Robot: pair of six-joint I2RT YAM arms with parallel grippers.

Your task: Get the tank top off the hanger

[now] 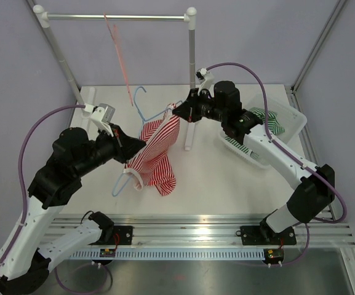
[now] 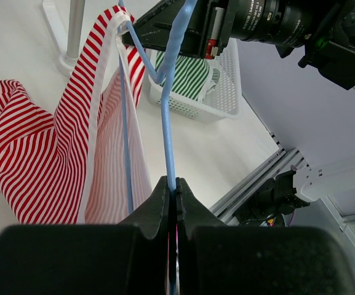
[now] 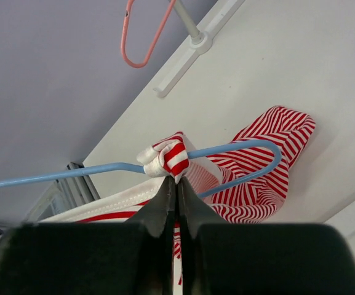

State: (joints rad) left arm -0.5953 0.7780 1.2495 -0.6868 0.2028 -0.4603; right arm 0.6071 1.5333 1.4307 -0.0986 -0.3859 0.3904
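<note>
A red-and-white striped tank top hangs on a light blue hanger held above the table. My left gripper is shut on the hanger's blue bar. My right gripper is shut on the top's strap, bunched around the hanger bar. The rest of the top droops down to the table. In the left wrist view the striped cloth hangs left of the bar.
A white basket with a green-striped garment sits at the right. A rack rail spans the back with a pink hanger. Its white post stands just behind the top.
</note>
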